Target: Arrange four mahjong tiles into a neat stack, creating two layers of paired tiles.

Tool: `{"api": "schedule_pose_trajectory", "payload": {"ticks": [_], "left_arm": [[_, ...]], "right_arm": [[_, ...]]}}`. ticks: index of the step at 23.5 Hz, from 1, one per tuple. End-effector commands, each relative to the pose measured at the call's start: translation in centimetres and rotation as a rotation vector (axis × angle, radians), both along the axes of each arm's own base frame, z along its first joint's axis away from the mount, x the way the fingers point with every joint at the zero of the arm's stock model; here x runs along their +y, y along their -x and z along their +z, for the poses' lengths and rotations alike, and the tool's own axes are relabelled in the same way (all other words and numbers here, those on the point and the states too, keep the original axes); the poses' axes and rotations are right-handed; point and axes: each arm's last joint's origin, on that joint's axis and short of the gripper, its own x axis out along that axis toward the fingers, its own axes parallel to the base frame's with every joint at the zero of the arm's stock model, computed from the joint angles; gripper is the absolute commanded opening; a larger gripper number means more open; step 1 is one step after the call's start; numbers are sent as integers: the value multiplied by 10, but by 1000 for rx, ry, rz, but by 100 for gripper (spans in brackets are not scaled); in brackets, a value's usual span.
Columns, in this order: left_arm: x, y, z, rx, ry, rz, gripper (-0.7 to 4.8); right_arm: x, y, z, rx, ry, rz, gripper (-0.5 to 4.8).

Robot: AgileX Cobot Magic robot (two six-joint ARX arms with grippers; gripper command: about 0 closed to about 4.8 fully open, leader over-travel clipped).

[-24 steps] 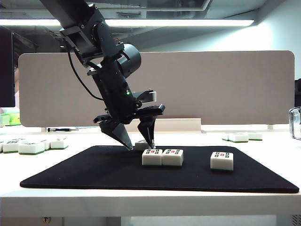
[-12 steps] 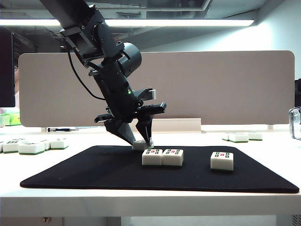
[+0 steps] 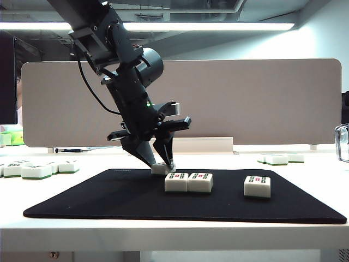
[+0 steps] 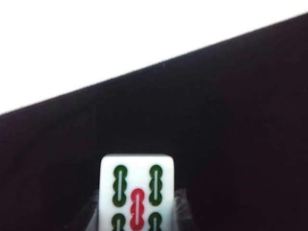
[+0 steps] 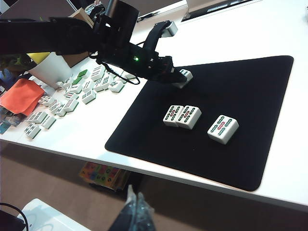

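Mahjong tiles on a black mat, one between the left gripper's fingers.

Exterior view: left gripper (image 3: 162, 164), centre-left, pinches a tile (image 3: 159, 169) behind a side-by-side pair (image 3: 188, 182); a fourth tile (image 3: 257, 186) lies right on the black mat (image 3: 98, 196); grey partition behind.
Left wrist view: gripped tile (image 4: 137, 192) face up, long axis running up-frame.
Right wrist view: right gripper (image 5: 134, 211) at bottom centre, fingers' state unclear.

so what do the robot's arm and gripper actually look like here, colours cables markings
The left arm is matte black, built of blocky links with a round drum-shaped joint housing. A black cable loops along its side, and a small green light glows on the wrist. The left gripper has two dark pointed fingers. The right gripper shows in no view.
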Motion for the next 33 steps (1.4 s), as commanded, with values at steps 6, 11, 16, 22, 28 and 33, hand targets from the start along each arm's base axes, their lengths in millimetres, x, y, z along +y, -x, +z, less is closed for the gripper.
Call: {"api": "schedule_pose_trajectory", "payload": {"ticks": [6, 11, 16, 22, 28, 33], "left_arm": [[11, 25, 47, 54, 21, -11, 101], [10, 55, 67, 242, 91, 68, 101], [-15, 77, 61, 285, 41, 47, 101], [-31, 88, 55, 238, -34, 166, 101], [-37, 88, 45, 301, -2, 256, 101], [-45, 90, 34, 324, -11, 292, 101]], "right_arm": [[0, 2, 2, -27, 1, 2, -1], [0, 2, 2, -27, 1, 2, -1], [0, 2, 2, -28, 1, 3, -1], [0, 2, 2, -28, 1, 3, -1], [0, 2, 2, -28, 2, 3, -1], [0, 2, 2, -28, 1, 3, -1]]}}
